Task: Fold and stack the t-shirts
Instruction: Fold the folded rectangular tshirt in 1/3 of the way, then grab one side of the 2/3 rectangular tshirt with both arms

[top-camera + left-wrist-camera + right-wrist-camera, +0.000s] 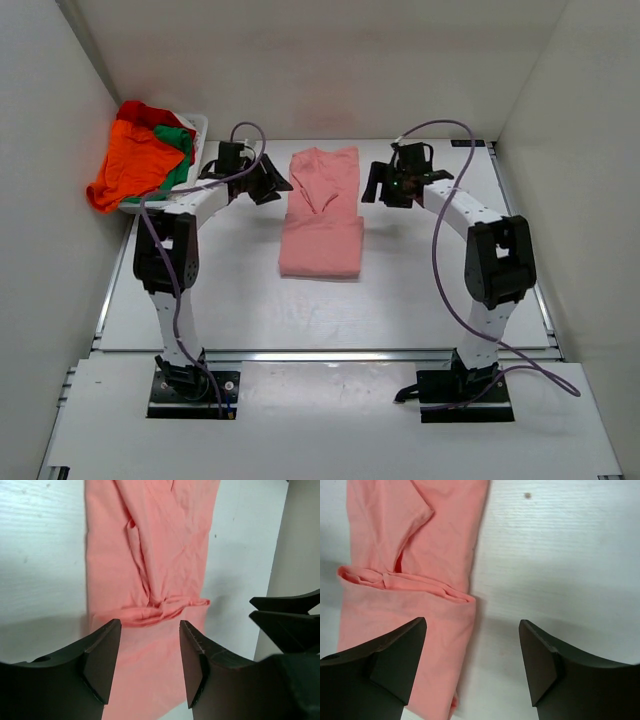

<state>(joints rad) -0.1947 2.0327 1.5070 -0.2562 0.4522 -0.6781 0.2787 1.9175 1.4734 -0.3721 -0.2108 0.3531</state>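
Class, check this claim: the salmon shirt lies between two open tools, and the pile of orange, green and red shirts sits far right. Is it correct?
No. The top external view shows the pile of shirts at the far left. The salmon shirt does lie between the open left tool and right tool.

On white table (230, 290): salmon t-shirt (320, 225)

Top camera: high above near edge, looking down over whole table (420, 290). Wrist cameras: close, looking down; all three share pink shirt (135, 555).
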